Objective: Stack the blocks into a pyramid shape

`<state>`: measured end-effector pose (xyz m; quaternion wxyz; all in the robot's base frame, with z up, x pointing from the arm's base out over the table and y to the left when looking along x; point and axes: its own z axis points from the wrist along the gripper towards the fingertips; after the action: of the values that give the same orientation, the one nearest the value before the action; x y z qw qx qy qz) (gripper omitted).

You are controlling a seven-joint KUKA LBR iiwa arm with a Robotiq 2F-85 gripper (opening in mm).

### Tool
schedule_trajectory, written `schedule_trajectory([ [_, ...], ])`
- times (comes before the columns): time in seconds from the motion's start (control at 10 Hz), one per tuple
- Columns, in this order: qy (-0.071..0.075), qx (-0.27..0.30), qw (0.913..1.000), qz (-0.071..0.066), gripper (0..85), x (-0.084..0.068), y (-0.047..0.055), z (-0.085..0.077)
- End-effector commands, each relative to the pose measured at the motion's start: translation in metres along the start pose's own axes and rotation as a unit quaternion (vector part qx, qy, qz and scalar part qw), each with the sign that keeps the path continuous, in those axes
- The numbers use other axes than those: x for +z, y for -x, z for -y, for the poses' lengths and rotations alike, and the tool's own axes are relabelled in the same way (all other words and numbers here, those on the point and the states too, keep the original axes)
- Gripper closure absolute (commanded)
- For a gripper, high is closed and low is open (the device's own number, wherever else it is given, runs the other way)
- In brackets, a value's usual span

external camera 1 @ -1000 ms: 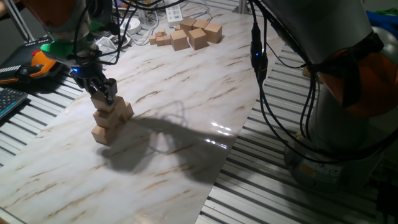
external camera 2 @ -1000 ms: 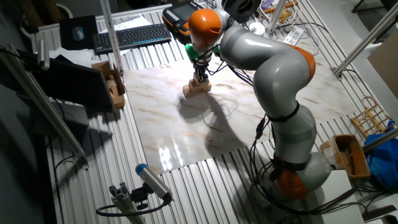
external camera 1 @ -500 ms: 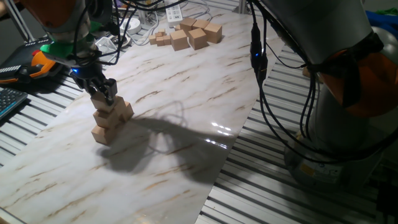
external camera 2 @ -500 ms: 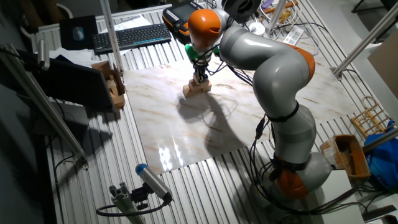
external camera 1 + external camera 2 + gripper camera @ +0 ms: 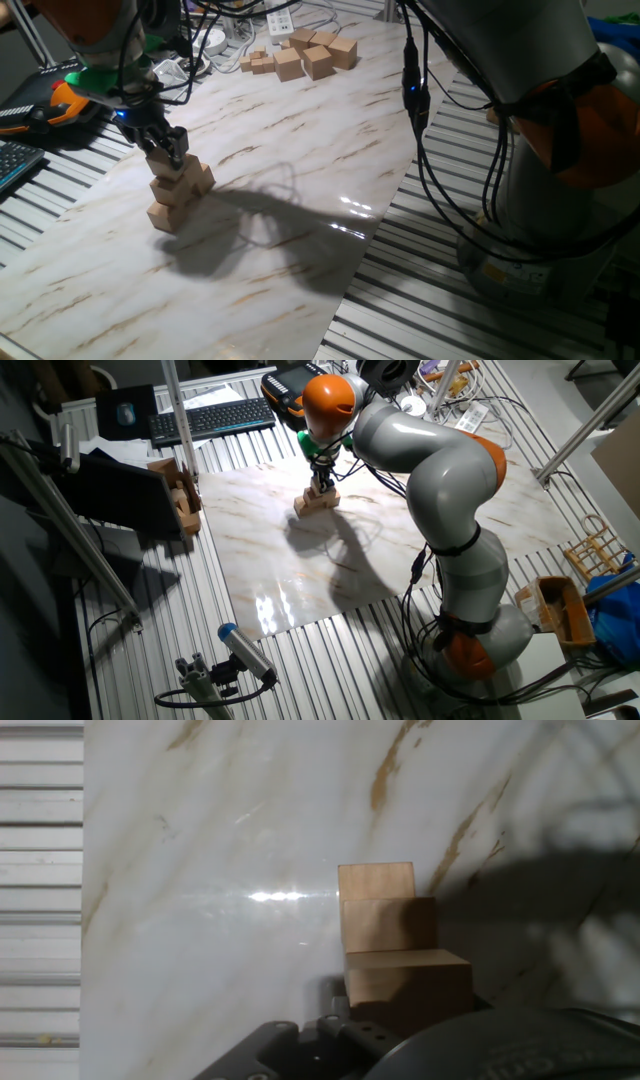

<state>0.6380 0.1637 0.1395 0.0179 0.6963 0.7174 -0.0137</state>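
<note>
The gripper [image 5: 163,150] stands at the top of the pyramid shape [image 5: 178,192], its dark fingers [image 5: 172,146] closed around the topmost cube [image 5: 165,164]. That cube sits on the stepped heap of tan cubes below it, though whether it already rests there with its full weight cannot be told. In the hand view the same heap appears as three tan steps [image 5: 392,945], the nearest and highest just ahead of the dark gripper body. In the other fixed view the pyramid shape [image 5: 316,500] lies on the marble-patterned worktop [image 5: 400,540] under the orange wrist joint [image 5: 330,398] of the arm. Well apart from the pyramid shape, at the far edge of the worktop [image 5: 300,150], lies a loose cluster of spare blocks [image 5: 303,53], some touching one another. Beside the pyramid shape, off the worktop edge, a keyboard [image 5: 212,418] sits on the slatted surface.
</note>
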Motion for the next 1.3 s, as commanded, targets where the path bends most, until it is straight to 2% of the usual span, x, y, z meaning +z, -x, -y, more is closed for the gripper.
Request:
schedule_trajectory([
  [0.0, 0.0, 0.0, 1.0, -0.001, 85.0, 0.0002, 0.0001, 0.0],
  [0.3, 0.0, 0.0, 1.0, 0.001, 85.0, 0.0001, 0.0001, 0.0],
  [0.4, 0.0, 0.0, 1.0, 0.001, 68.0, 0.0001, 0.0001, 0.0],
  [1.2, 0.001, 0.0, 1.0, -0.003, 68.0, 0.0008, 0.0001, 0.0005],
])
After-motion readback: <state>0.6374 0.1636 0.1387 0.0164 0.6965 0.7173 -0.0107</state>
